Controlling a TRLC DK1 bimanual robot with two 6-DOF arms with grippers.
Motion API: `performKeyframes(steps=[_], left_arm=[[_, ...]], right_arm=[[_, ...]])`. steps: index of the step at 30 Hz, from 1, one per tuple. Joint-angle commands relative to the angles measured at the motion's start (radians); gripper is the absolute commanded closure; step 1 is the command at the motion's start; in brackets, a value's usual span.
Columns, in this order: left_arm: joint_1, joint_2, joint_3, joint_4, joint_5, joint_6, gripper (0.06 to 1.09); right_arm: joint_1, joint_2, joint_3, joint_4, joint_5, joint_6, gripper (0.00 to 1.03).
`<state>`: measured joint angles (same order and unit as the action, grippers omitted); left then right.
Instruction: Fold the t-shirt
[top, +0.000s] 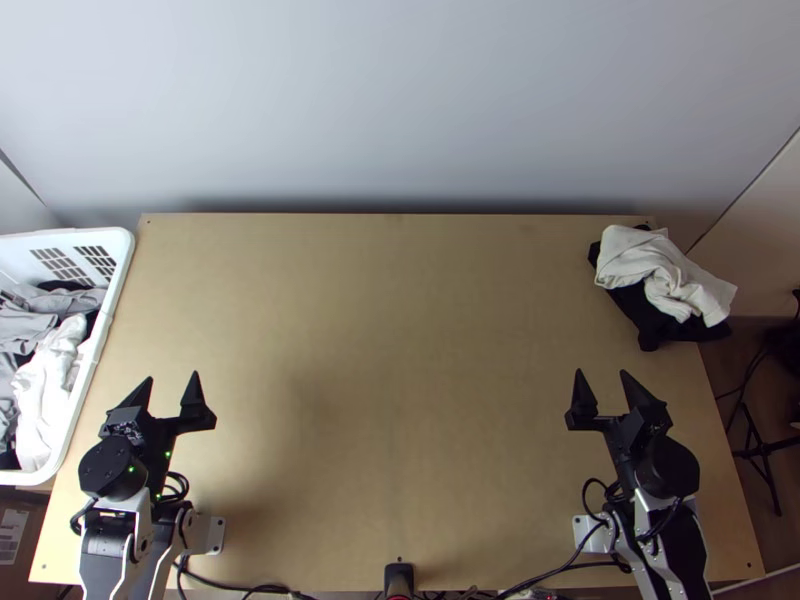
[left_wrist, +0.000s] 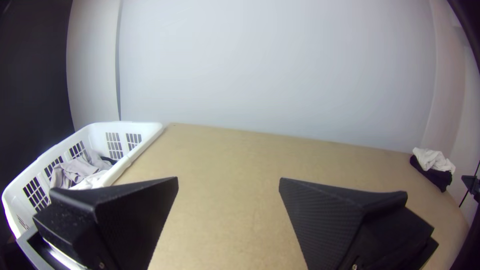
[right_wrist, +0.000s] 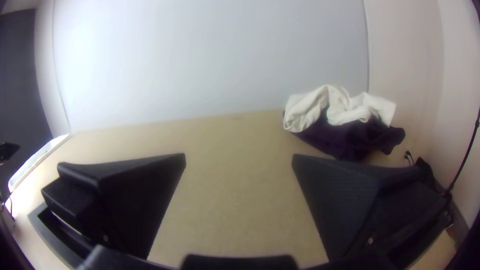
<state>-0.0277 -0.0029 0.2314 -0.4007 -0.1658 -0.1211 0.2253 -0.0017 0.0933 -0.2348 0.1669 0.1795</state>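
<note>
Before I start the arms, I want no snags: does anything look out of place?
The white cloth and dark cloth lie bunched together at the table's far right corner, seemingly jutting past the edge, so they might slip off.

Left claw (top: 172, 377) and right claw (top: 600, 372) stand well apart, each with fingers spread.

Nothing legible from here, white rectangular label (top: 12, 532) on a brown cardboard box (top: 28, 578), its print too small to read

The top view's left edge cuts the basket (top: 118, 250); white cloth (top: 650, 262) seems to hide much of the dark cloth (top: 650, 325).
</note>
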Motion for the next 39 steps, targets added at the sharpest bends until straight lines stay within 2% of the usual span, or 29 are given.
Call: performKeyframes(steps=[1,18,21,25,28,29,30,31,35,39], left_arm=[[0.000,0.000,0.000,0.000,0.000,0.000,0.10],[0.000,0.000,0.000,0.000,0.000,0.000,0.10],[0.000,0.000,0.000,0.000,0.000,0.000,0.10],[-0.020,0.000,0.020,-0.121,0.005,0.001,0.10],[-0.031,0.000,0.029,-0.122,0.002,0.051,0.10],[-0.034,0.001,0.045,-0.128,0.002,0.094,0.10],[-0.041,0.001,0.063,-0.142,0.008,0.186,0.10],[-0.049,0.000,0.069,-0.141,0.006,0.218,0.10],[0.029,0.024,0.118,-0.145,0.005,0.267,0.10],[0.011,0.086,0.171,-0.121,-0.041,0.265,0.10]], right_arm=[[0.000,0.000,0.000,0.000,0.000,0.000,0.04],[0.002,0.000,0.000,0.000,0.000,0.000,0.04],[0.051,-0.001,0.000,-0.014,0.000,0.117,0.04],[0.089,-0.001,0.000,-0.017,0.003,0.123,0.04],[0.094,-0.001,0.002,-0.006,0.025,0.129,0.04],[0.094,-0.001,0.003,0.002,0.040,0.129,0.04],[0.092,-0.001,0.005,0.011,0.054,0.124,0.04],[0.086,-0.001,0.006,0.017,0.072,0.118,0.04],[0.118,-0.003,0.017,0.040,0.085,0.097,0.04],[0.210,-0.003,0.036,0.063,0.098,0.003,0.04]])
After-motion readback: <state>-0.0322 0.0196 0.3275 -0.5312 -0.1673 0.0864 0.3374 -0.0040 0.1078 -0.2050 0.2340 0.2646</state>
